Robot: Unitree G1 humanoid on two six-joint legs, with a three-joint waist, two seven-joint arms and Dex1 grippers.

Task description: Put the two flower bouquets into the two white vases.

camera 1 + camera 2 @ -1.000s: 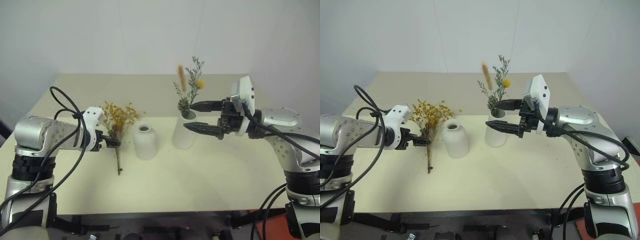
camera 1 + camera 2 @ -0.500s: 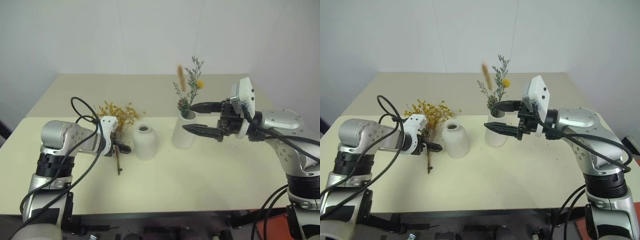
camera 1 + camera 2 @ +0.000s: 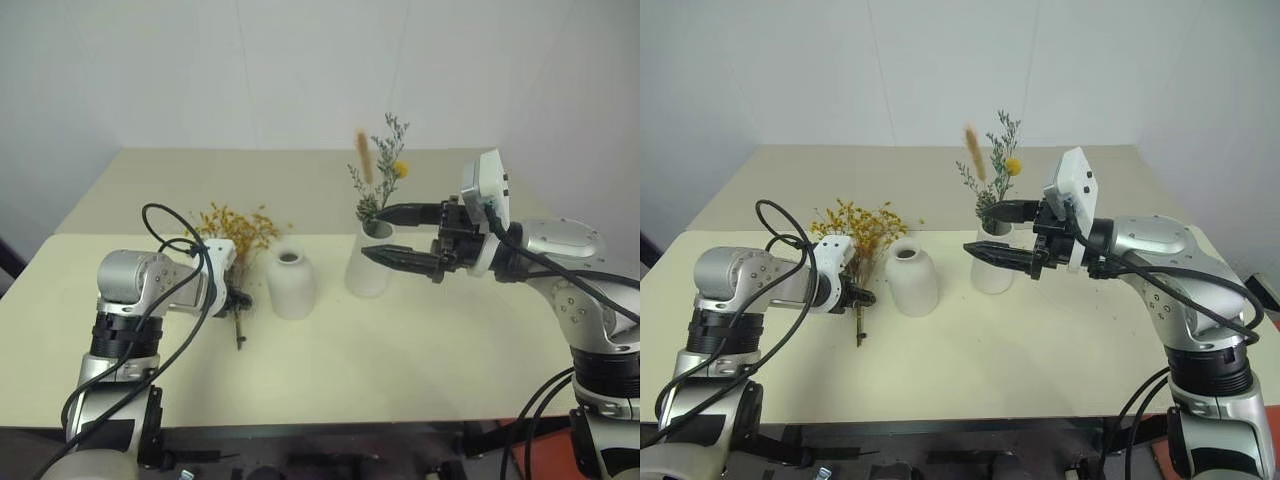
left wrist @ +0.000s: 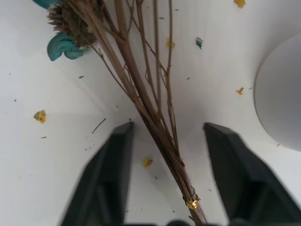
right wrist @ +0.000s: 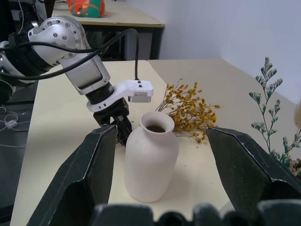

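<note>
**Left end effector straddling yellow bouquet stems, half the task done**

Left end effector [image 3: 862, 296] sits low on the counter [image 3: 1040, 350], fingers [image 4: 106, 179] either side of the stem bundle of the bushy yellow bouquet [image 3: 862, 228]. Left wrist view shows a gap between each finger and the stems, so partly open, not clamped on anything. Bouquet lies flat on the counter, blossoms toward 12 o'clock, stem ends toward 6 o'clock, just beside the short rounded vase [image 3: 911, 279] at its 9 o'clock.

Right end effector [image 3: 995, 232] is held level in the air, fingers wide, holding nothing, fingertips next to the tall vase [image 3: 990, 266] near its mouth.

Progress:
- Done: thin sprig bouquet [image 3: 990, 175] stands upright in the tall vase, at about 3 o'clock of the short vase.
- Left: yellow bouquet not yet gripped or lifted; short vase mouth is empty, seen from the right wrist view.
- Judged roughly halfway; the remaining bit looks fiddlier, since the neck is narrow and the stems splay.

Loose yellow petals [image 4: 40, 116] scattered on the counter around the stems.
</note>
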